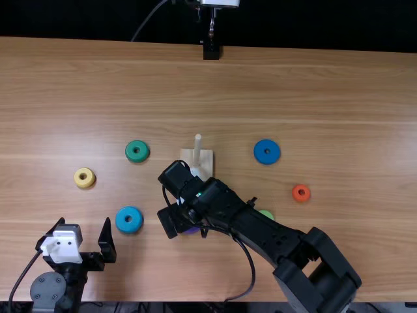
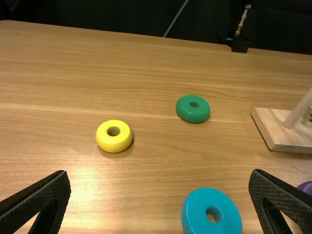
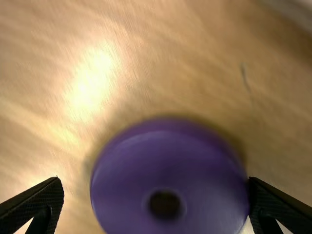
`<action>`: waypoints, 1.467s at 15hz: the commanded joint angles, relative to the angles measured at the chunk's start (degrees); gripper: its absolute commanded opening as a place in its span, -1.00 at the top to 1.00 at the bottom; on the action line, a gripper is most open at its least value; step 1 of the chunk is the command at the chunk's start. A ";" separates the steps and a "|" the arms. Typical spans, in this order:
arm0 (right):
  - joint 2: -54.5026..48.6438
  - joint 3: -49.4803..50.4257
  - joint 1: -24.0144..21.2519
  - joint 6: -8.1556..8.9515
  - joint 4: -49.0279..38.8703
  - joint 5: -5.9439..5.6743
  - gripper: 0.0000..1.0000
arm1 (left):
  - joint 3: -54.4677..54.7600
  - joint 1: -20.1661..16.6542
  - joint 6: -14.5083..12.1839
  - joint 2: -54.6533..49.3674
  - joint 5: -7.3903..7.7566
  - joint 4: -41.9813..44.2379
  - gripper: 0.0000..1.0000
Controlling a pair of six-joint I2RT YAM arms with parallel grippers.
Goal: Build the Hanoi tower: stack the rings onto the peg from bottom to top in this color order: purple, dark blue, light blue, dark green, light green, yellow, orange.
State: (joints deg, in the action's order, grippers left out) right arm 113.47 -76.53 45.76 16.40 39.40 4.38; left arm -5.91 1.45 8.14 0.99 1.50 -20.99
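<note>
Wood grain runs across the light brown table; nearest, the left gripper stands wide, near the light blue ring; the right gripper, also wide, has fingers either side of the purple ring; its arm partly covers the light green ring; farther lie orange and yellow rings; then the peg on its base, between dark blue and dark green rings.
</note>
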 commanded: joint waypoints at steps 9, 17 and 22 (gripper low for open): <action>3.78 -1.43 -0.14 0.47 -0.31 -7.44 -1.00 | 5.91 -0.31 -0.23 -0.99 -0.23 -4.53 -1.00; 3.16 -1.69 0.47 0.79 10.87 -7.44 -0.92 | 5.91 -0.31 -0.23 -0.99 -0.23 -4.53 -1.00; 3.16 -2.57 0.56 0.79 10.02 -7.76 -1.00 | 5.91 -0.31 -0.34 -0.99 -0.23 -4.53 -1.00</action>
State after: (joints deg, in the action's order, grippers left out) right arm 115.20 -78.43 45.76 16.80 49.45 -1.32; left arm -5.91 1.45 8.19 0.97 1.52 -20.99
